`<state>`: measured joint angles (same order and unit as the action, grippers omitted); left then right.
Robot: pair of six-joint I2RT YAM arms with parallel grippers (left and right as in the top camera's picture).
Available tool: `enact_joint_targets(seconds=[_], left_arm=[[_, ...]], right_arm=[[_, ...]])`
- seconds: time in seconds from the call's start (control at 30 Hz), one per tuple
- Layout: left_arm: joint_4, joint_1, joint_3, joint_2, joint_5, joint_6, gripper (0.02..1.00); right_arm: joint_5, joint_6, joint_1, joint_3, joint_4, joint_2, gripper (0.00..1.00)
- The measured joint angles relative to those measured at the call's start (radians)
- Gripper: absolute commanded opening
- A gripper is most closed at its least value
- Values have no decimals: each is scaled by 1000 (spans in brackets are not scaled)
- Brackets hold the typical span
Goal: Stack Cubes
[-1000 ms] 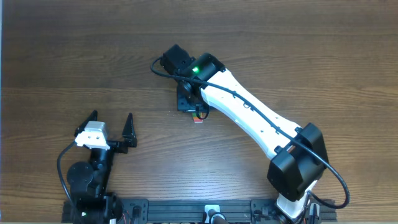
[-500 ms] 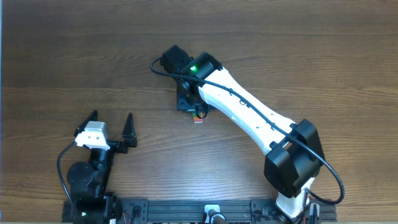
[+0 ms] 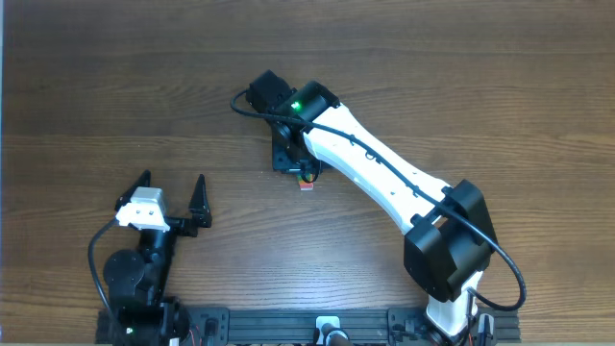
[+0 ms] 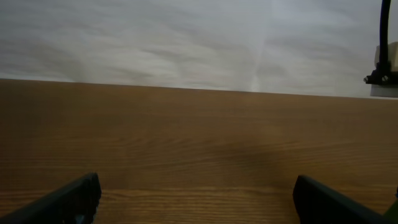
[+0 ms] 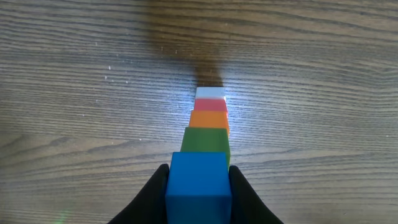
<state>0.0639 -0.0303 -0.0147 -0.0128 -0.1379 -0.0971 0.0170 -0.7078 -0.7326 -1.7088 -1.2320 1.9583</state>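
In the top view, the right arm reaches from the lower right to the middle of the wooden table [image 3: 480, 86]. The right gripper [image 3: 296, 163] sits over the cube stack [image 3: 307, 183], of which a reddish edge shows. The left gripper [image 3: 173, 188] rests near its base, fingers spread wide.

The left wrist view shows the released fingers [image 4: 68, 199] over bare tabletop.

In the right wrist view, the fingers [image 5: 155, 190] grasp the blue cube [image 5: 198, 180] from both sides. It sits on top of the green cube [image 5: 206, 140], orange cube [image 5: 209, 118], red cube [image 5: 211, 104] and white cube [image 5: 211, 93].
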Motion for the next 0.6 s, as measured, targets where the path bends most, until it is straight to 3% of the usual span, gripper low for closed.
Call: enact_joint_targets(seconds=[0.6], left_arm=[[0,0,0,0,0,0,1000]], right_arm=[[0,0,6,0,-12,0,174]])
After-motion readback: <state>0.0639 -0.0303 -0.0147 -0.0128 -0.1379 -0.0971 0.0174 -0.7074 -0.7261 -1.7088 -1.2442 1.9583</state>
